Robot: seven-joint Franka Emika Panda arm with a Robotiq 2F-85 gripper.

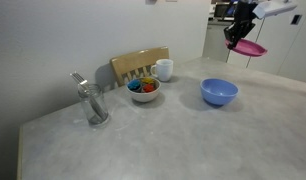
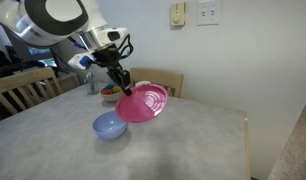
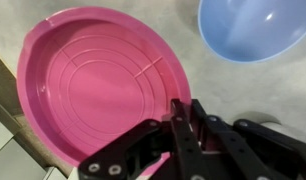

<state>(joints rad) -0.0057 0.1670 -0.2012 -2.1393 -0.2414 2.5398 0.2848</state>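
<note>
Step in hand: carry. The hand (image 2: 121, 78) is shut on the rim of the round pink plastic plate (image 2: 143, 103), which hangs steeply tilted in the air, clear of the grey surface (image 1: 193, 140) and to the right of the blue plastic bowl (image 2: 109, 126). Judgement: any set-down calls for levelling the plate first and keeping it off the bowl.

Count: one pink plate, one blue bowl, one white bowl of coloured pieces (image 1: 144, 90), one white mug (image 1: 164, 70), one glass jar (image 1: 93, 105).
</note>
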